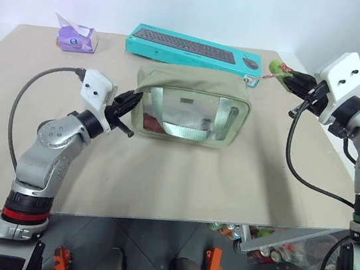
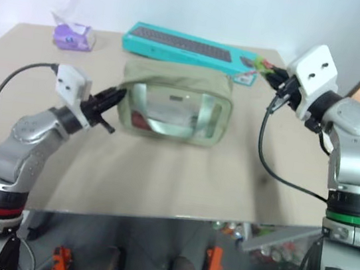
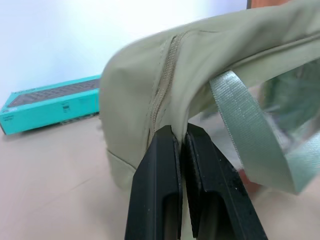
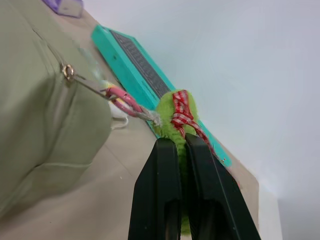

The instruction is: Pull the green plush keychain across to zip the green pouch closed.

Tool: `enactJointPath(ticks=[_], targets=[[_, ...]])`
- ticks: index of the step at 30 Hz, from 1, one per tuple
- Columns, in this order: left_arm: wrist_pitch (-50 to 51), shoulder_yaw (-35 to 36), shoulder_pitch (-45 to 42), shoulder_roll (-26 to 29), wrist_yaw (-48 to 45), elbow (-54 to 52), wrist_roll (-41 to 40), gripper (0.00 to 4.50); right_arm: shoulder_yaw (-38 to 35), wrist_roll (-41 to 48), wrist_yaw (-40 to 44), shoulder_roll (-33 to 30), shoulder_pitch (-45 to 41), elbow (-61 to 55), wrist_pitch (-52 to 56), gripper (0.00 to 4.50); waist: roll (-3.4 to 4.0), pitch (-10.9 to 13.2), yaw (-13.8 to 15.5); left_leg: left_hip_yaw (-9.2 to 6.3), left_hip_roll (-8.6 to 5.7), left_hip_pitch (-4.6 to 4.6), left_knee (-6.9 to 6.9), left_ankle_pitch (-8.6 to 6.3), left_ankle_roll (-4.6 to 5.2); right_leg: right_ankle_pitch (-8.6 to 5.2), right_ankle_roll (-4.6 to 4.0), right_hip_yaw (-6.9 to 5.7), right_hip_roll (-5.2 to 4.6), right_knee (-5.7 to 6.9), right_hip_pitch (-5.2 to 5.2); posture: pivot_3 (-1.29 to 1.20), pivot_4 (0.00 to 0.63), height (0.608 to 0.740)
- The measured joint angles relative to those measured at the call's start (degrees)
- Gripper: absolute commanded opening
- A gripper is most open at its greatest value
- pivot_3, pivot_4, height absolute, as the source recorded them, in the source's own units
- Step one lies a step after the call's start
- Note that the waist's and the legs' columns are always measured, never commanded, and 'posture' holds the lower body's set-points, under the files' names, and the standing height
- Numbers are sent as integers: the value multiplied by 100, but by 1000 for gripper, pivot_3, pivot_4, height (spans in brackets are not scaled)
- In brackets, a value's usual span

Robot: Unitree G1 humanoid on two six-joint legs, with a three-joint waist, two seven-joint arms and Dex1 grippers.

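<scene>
Fingers (image 4: 172, 150) clamped on green plush keychain (image 4: 176, 117), ring (image 4: 122, 100) taut.

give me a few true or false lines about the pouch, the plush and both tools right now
1. The right tool is shut on the green plush keychain. True.
2. The keychain lies loose on the table. False: it is held up off the table, linked to the green pouch at its end.
3. The left tool grips the pouch's end. True.
4. The keyboard box sits in front of the pouch. False: it lies behind it.
5. The tissue box is beside the right tool. False: it is at the far left.
</scene>
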Motion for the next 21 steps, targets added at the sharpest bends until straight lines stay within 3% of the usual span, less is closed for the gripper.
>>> enactJointPath(ticks=[8, 16, 21], targets=[[142, -30, 74, -132, 159, 55, 68, 0, -6, -28, -763, 602, 882, 38, 230, 42, -2, -2, 1, 3, 2, 2, 4, 0, 0, 6, 5, 6, 3, 0, 2, 0, 150, 740], [169, -31, 171, -164, 278, -19, 148, 0, 117, -131, -1592, 1624, 1908, -87, 635, 42, -1, -2, -11, 7, 31, 10, 5, 0, 0, 16, -12, 13, 36, 0, 1, 0, 150, 740], [256, -30, 175, -160, 283, -42, 148, 0, 364, -258, -1851, 2022, 2100, -208, 664, 42, -2, -4, -11, 2, 46, 20, 10, 2, -1, 22, -27, 19, 61, 1, 6, 0, 150, 740]])
